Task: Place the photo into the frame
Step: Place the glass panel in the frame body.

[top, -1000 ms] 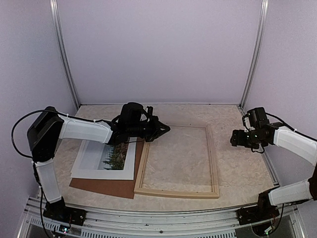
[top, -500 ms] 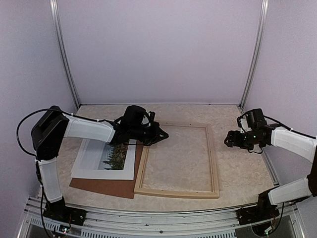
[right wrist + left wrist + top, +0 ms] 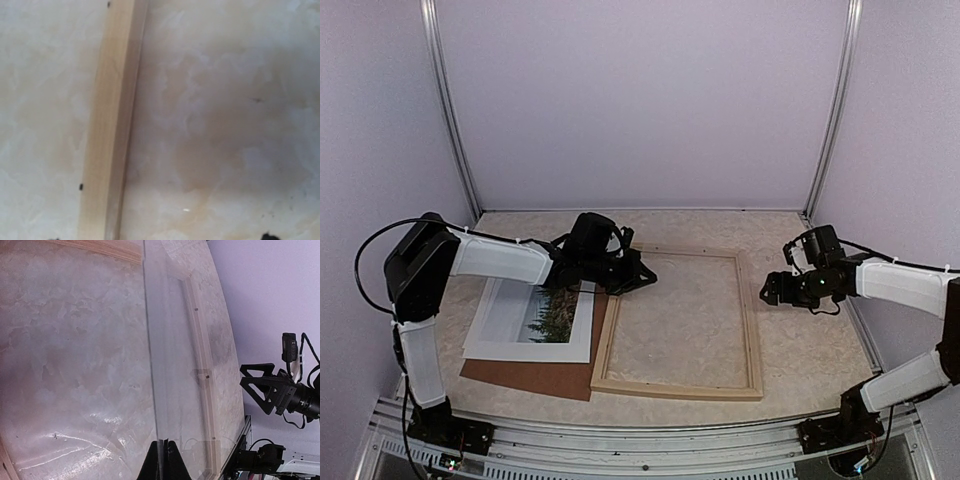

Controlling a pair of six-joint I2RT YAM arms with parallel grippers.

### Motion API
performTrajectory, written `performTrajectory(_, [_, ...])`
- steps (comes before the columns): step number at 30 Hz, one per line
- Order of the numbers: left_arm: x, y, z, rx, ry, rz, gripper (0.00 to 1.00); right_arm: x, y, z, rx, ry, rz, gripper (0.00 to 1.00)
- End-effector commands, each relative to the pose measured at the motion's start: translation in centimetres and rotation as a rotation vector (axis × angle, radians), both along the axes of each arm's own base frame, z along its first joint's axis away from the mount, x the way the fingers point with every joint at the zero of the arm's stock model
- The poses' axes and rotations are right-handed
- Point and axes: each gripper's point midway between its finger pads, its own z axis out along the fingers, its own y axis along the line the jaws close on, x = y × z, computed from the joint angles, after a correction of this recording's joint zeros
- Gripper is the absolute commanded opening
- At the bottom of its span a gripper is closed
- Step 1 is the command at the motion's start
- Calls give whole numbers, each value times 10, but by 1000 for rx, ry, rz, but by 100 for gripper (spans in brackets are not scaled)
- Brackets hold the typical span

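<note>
Brown backing board [image 3: 525,378]: laid flat at lower left on the marbled beige table [image 3: 810,345].

Photo [image 3: 532,320]: evergreen print with a white border. It is laid on the board, left of the frame and wholly outside it. Its upper right corner is covered by the left arm.

Left gripper [image 3: 647,279]: placed at the upper left corner of the frame. Its fingers are pressed together on the edge of a clear sheet [image 3: 152,365], which is seen from the left wrist running across the frame opening.

Frame [image 3: 678,388]: pale wood, laid flat at centre. Only the table top and the clear sheet are seen within its rails.

Right gripper [image 3: 767,290]: held over the table just right of the frame's right rail. Its fingers are spread wide and nothing is gripped.

Changes from a second ago: the right gripper has been brought leftward and nearer the rail. The left gripper has been shifted slightly down and left. Board, photo and frame are unmoved.
</note>
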Motion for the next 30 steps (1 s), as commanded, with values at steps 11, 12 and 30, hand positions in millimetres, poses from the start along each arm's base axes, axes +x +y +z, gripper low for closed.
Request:
performTrajectory(11, [12, 11, -1, 46, -49, 39, 0, 0, 7, -7, -7, 8, 11, 86])
performTrajectory(12, [11, 12, -2, 47, -48, 41, 0, 0, 7, -8, -9, 9, 10, 86])
performTrajectory(30, [8, 15, -6, 66, -40, 31, 0, 1, 7, -7, -14, 8, 9, 86])
